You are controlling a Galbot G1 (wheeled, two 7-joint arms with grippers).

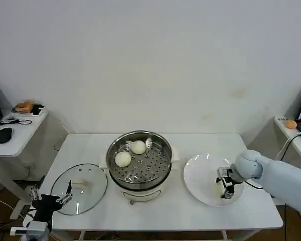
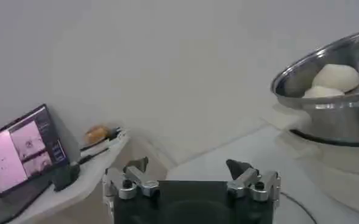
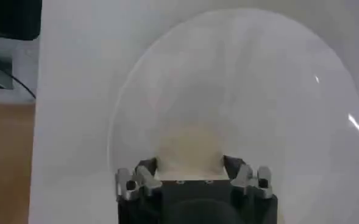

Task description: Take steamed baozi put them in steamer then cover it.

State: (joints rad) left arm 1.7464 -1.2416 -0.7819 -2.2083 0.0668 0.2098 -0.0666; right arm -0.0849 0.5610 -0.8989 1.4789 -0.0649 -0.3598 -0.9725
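Two smooth cream-white steamed baozi [image 1: 123, 158] [image 1: 138, 147] are seen lying on the perforated tray inside the shiny round steamer [image 1: 160, 168], which stands at the middle of the white bench [image 1: 165, 213]. A third baozi [image 3: 190, 145] is seen on the white plate [image 1: 198, 173] to the right of the steamer, framed by the right gripper [image 3: 190, 165], whose jaws are spread either side of it. The clear glass cover [image 1: 90, 191] is laid flat left of the steamer. Beside it, the left gripper [image 2: 188, 167] is held with jaws apart, empty.
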